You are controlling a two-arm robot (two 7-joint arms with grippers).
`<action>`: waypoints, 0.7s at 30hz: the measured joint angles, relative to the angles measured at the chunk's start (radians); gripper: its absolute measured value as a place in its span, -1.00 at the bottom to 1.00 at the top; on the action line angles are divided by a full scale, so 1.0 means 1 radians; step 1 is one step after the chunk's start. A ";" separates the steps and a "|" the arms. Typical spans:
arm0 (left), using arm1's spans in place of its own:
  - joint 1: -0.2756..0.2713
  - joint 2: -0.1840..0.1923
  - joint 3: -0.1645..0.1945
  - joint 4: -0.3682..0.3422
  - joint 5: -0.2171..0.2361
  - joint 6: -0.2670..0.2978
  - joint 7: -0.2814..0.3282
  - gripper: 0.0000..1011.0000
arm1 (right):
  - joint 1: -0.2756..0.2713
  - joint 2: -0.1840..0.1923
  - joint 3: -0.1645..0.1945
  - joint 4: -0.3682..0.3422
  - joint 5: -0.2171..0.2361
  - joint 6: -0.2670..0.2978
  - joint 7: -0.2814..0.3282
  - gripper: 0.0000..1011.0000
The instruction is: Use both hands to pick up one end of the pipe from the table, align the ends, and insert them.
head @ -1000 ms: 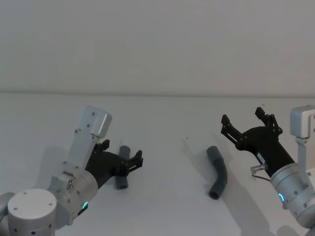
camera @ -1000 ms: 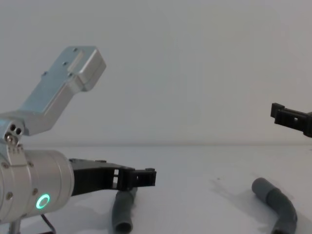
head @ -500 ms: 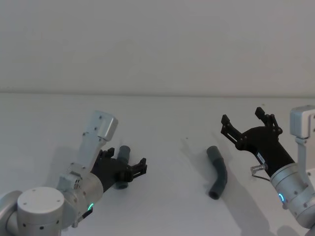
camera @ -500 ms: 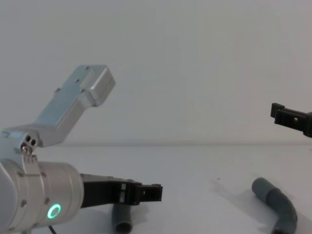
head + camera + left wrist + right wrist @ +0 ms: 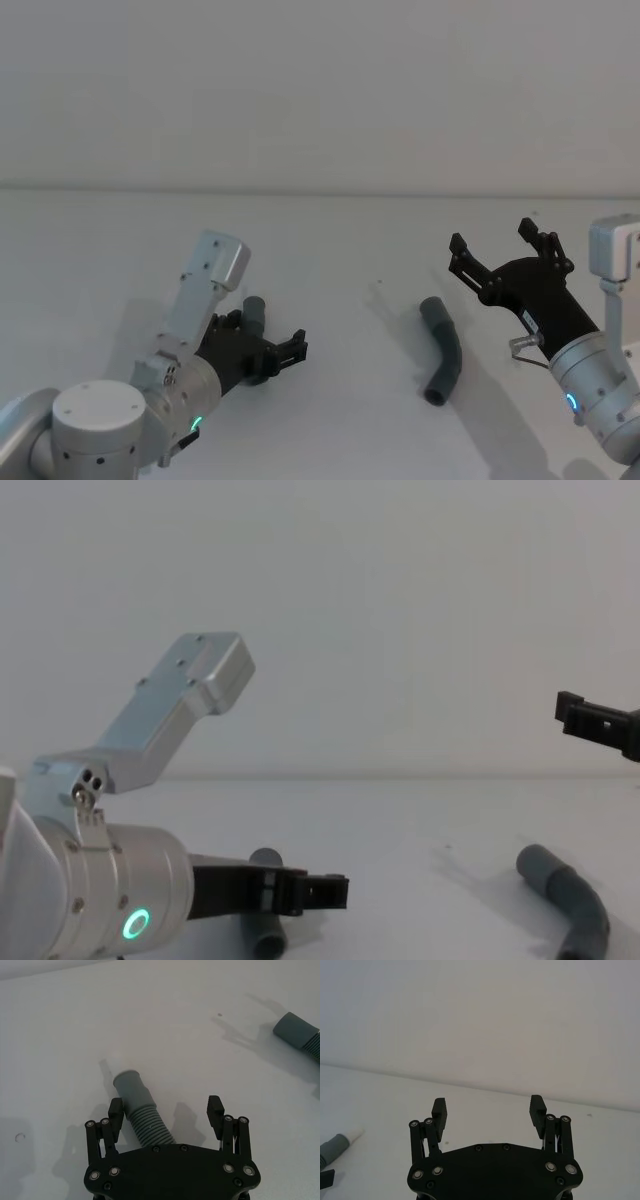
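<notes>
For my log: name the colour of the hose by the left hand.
Hose: dark grey; see left wrist view.

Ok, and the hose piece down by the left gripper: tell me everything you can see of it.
The left hose piece is dark grey and rubbery-looking, with a smooth cuff at its far end and a ribbed middle. It lies on the white table, running between the fingers of the open left gripper and closer to one of them; whether it touches that finger cannot be told. Its near end is hidden under the gripper.
</notes>
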 joint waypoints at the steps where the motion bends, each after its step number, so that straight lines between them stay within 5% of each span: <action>1: 0.001 -0.004 -0.001 0.000 0.002 0.004 0.004 0.98 | 0.000 0.000 0.000 0.000 0.000 0.000 0.000 0.98; 14: 0.008 -0.017 -0.003 -0.002 0.013 0.017 0.014 0.98 | 0.000 0.000 0.000 0.000 0.000 0.000 0.000 0.98; 21: 0.009 -0.020 -0.004 -0.003 0.015 0.020 0.016 0.72 | 0.000 0.000 0.000 0.000 0.000 0.000 0.000 0.98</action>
